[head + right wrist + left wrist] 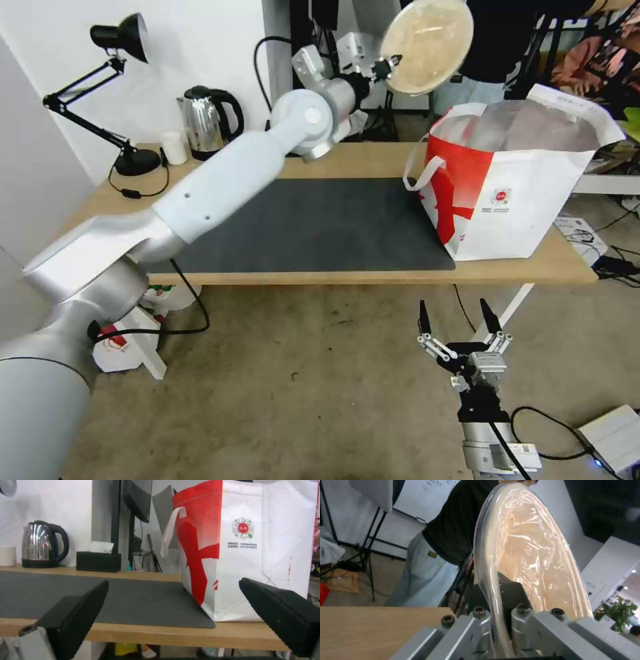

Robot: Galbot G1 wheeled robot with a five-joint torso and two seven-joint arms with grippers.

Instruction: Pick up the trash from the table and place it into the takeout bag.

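Note:
My left gripper (390,67) is raised high over the table's back edge, shut on the rim of the tan paper bowl (427,43). The bowl is tipped on its side, its plastic-covered mouth facing me, up and left of the takeout bag's opening. In the left wrist view the bowl (533,555) stands edge-on between the fingers (506,592). The takeout bag (513,193), white and red with foil lining, stands open at the right end of the table (347,160). My right gripper (459,327) is held open in front of the table's front edge; its wrist view faces the bag (246,547).
A kettle (203,123), a small white cup (175,147) and a black desk lamp (113,93) stand at the back left. A black tissue box (98,561) sits at the back. The dark grey mat (320,227) covers the middle. A person stands behind the table.

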